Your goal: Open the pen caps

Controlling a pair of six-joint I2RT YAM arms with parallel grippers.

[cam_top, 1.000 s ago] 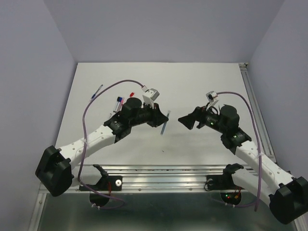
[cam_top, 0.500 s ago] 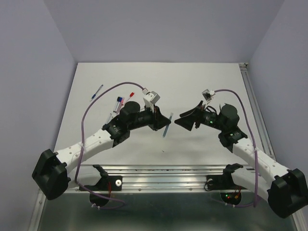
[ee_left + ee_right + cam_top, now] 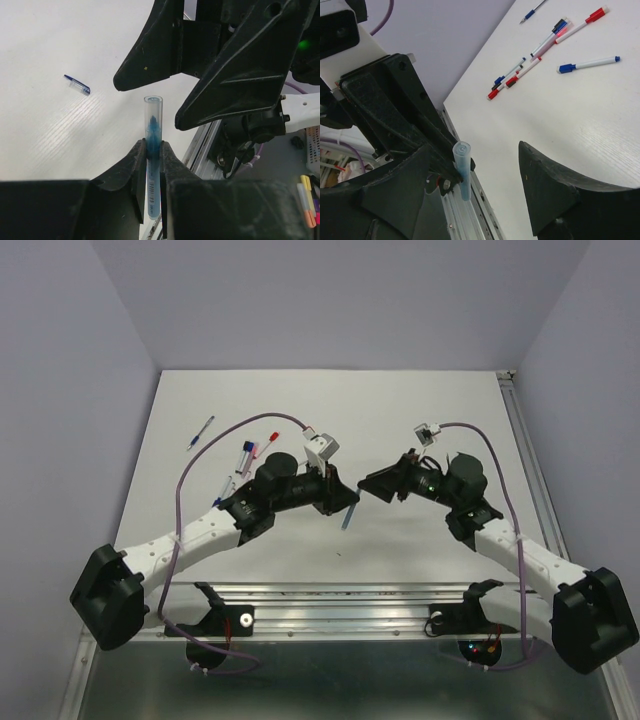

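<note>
My left gripper [image 3: 343, 502] is shut on a light blue pen [image 3: 349, 512] and holds it above the table. In the left wrist view the gripper [image 3: 152, 161] clamps the pen [image 3: 151, 180] by its barrel. The pen's translucent light blue cap [image 3: 153, 117] sticks out past the fingertips. My right gripper [image 3: 368, 486] is open and empty, close to the cap end. In the right wrist view the cap [image 3: 461, 159] stands between my open right gripper's [image 3: 475, 197] fingers, nearer the left one, without touching. A small dark blue cap [image 3: 77, 85] lies on the table.
Several capped pens, red, dark blue and white, lie at the back left of the table [image 3: 245, 452] and show in the right wrist view [image 3: 520, 70]. A lone blue pen [image 3: 200, 432] lies farther left. The metal rail [image 3: 330, 592] runs along the near edge.
Both arms have moved toward each other. The left gripper carried the pen to the right, and the open right gripper moved left until its fingers stand round the cap end.
</note>
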